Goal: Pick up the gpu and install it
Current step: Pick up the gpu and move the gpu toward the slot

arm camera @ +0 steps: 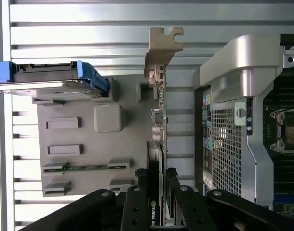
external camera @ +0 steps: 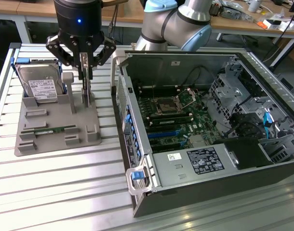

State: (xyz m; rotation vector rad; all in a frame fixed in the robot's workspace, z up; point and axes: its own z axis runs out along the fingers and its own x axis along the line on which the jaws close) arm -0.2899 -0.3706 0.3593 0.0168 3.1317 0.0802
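The gpu [external camera: 87, 91] stands on edge in the grey holder tray [external camera: 60, 142], a thin dark card seen edge-on. In the wrist view the gpu [arm camera: 159, 139] runs away from the camera, and its silver end bracket [arm camera: 162, 48] is at the far end. My gripper [external camera: 84, 71] comes down from above, and its black fingers [arm camera: 141, 197] press both faces of the card near its top edge. The gripper [arm camera: 159, 204] is shut on the gpu. The card's lower edge looks to be resting in the holder tray [arm camera: 84, 139].
A silver hard drive [external camera: 41, 87] in a blue frame stands at the tray's back, and a green memory stick [external camera: 48, 130] lies at its front. The open computer case [external camera: 137, 159] is to the exterior view's right, its motherboard [external camera: 173, 115] exposed. The case wall [arm camera: 224, 139] is close beside the card.
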